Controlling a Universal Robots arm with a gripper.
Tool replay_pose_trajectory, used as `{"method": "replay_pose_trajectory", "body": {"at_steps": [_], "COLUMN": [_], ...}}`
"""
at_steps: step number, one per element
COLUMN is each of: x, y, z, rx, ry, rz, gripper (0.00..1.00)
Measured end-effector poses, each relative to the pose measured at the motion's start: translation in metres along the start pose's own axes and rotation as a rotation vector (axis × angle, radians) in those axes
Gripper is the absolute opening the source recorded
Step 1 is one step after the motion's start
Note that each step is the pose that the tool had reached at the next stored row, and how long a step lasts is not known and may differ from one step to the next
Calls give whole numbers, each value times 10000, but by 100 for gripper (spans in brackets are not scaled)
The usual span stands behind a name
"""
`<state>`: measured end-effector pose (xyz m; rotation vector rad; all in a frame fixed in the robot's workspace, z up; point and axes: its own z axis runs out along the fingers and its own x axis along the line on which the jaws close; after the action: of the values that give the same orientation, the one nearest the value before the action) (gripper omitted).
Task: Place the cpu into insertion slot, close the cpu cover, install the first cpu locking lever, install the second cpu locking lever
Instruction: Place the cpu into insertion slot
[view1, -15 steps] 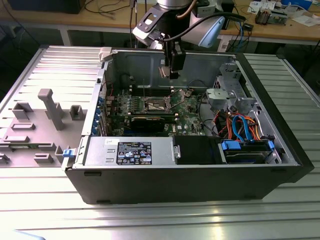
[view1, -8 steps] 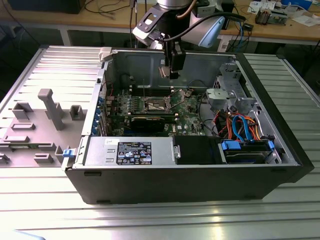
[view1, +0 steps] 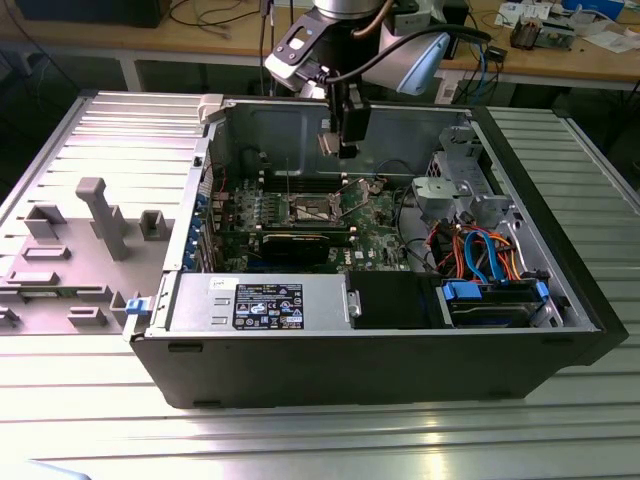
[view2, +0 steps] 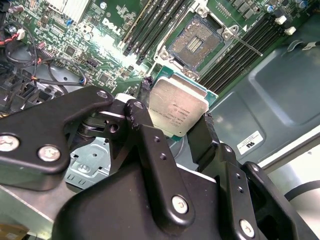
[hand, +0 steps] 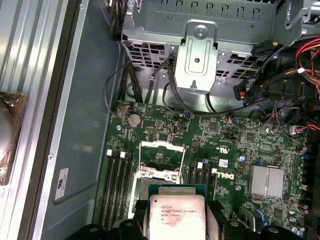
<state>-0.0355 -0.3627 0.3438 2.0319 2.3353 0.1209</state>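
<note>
Bright, even light from above fills the open black computer case (view1: 400, 365). On the case's near side in the exterior view, white glare streaks the ribbed silver metal table (view1: 150, 430). Over the case's interior, the dull silver-grey square cpu (view2: 177, 107) gleams pale.

- The cpu (hand: 177, 215) runs off the picture's edge in the first wrist view, and it hides the near part of the insertion slot (hand: 145, 184) behind it.
- In the second wrist view the fingers (view2: 150, 145) of the pincer (view2: 172, 117) cover two opposite edges of the cpu.
- In the exterior view the arm (view1: 405, 55) is cut off at the top edge, and what the pincer grips there is too small to tell.
</note>
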Motion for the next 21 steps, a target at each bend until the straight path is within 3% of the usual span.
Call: {"method": "replay_pose_trajectory", "body": {"at_steps": [4, 13, 21], "x": [0, -2, -2], "y": [-1, -8, -9], "z": [8, 91, 93], "rx": [-4, -13, -14], "ry": [-24, -70, -73], "rz": [270, 778, 811], "gripper": [55, 55, 55]}}
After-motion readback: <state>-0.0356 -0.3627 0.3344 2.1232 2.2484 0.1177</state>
